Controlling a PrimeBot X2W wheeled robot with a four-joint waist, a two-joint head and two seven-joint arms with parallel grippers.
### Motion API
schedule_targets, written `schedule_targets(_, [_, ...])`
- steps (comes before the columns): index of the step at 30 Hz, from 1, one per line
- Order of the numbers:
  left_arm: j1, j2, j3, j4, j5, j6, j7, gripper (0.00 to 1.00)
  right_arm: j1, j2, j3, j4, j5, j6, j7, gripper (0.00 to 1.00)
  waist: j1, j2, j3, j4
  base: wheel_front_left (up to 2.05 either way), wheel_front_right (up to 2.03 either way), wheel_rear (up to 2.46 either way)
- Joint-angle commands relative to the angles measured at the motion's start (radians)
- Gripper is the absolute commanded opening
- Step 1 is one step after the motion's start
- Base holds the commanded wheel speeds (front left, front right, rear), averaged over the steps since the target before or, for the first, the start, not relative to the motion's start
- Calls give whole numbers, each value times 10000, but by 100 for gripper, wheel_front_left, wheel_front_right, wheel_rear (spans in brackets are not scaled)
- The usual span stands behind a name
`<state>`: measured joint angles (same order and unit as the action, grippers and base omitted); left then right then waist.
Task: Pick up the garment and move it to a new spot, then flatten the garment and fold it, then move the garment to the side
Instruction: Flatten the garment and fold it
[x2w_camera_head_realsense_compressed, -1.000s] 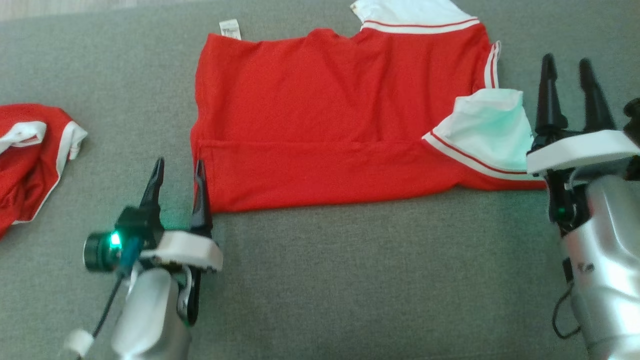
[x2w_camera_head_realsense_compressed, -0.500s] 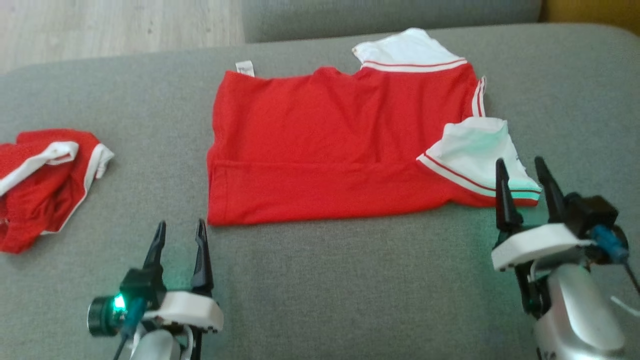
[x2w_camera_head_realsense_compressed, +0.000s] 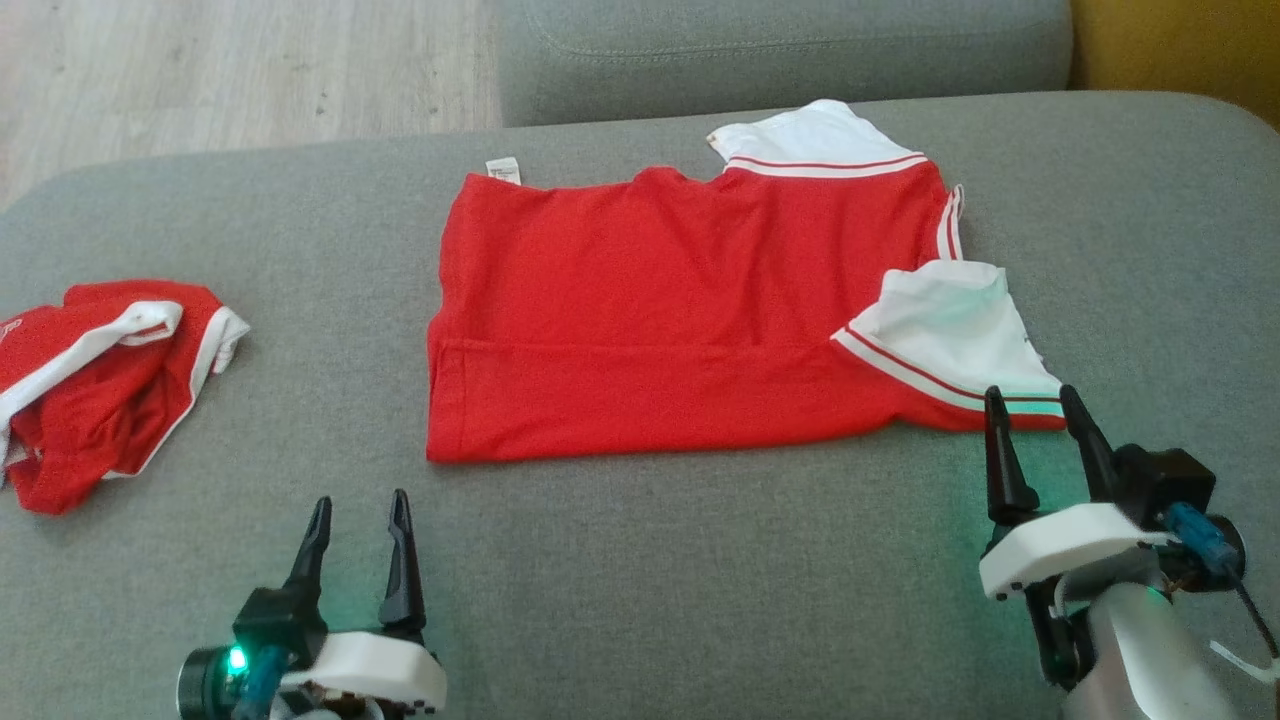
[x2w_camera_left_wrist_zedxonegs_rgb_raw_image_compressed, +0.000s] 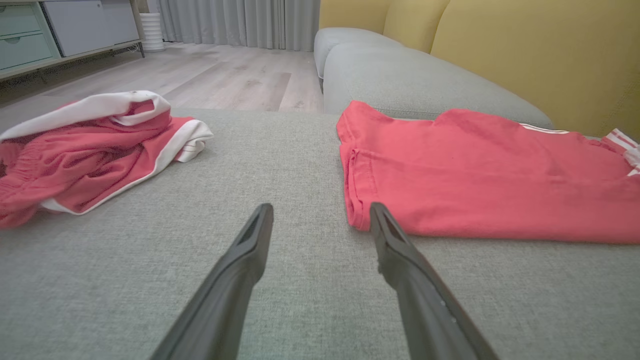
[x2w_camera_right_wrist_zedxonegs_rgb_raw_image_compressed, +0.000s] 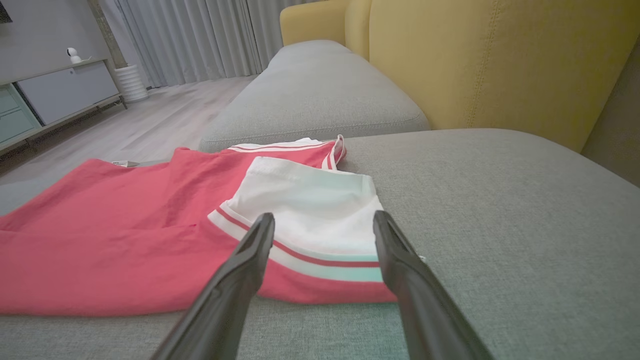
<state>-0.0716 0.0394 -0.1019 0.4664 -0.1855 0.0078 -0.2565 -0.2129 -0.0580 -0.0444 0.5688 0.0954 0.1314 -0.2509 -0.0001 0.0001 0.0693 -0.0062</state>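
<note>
Nearest, the left gripper (x2w_camera_head_realsense_compressed: 359, 497) and right gripper (x2w_camera_head_realsense_compressed: 1030, 392) hover over a grey sofa (x2w_camera_head_realsense_compressed: 700, 580), jaws released and empty. Just beyond lies the red shirt (x2w_camera_head_realsense_compressed: 660, 310) (part-folded, white sleeves). It is probably best to pinch both near corners and lift evenly.

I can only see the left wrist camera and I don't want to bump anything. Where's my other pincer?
Observer: The right pincer is open and holds nothing. It points at a white sleeve on the near right corner of the shirt.
Operator: Is that sleeve lying out flat?
Observer: No, it is folded in, so it lies on top of the red cloth.
Operator: Is anything poking out at the back?
Observer: Yes, a small white label sticks out from the shirt's far edge.
</note>
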Motion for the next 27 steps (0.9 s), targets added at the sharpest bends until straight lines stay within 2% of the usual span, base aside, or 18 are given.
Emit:
schedule_targets(1, [-238, 108, 209, -343, -24, -42, -53, 100, -283, 37, 208, -254, -50, -7, -108, 100, 1, -1, 62, -18, 0, 0, 0])
schedule_targets(14, [-2142, 108, -330, 56, -390, -516, -53, 100, -1250, -134, -184, -384, -322, -7, -108, 100, 1, -1, 1848, -204, 0, 0, 0])
schedule_targets(22, [-2717, 108, -374, 1057, -675, -350, -53, 100, -1501, -144, -488, -199, -503, -7, -108, 100, 1, -1, 2459, -464, 0, 0, 0])
schedule_targets(27, [-2753, 108, -580, 1468, -868, -486, -53, 100, -1466, -130, -883, -7, -660, -7, -108, 100, 1, -1, 2534, -508, 0, 0, 0])
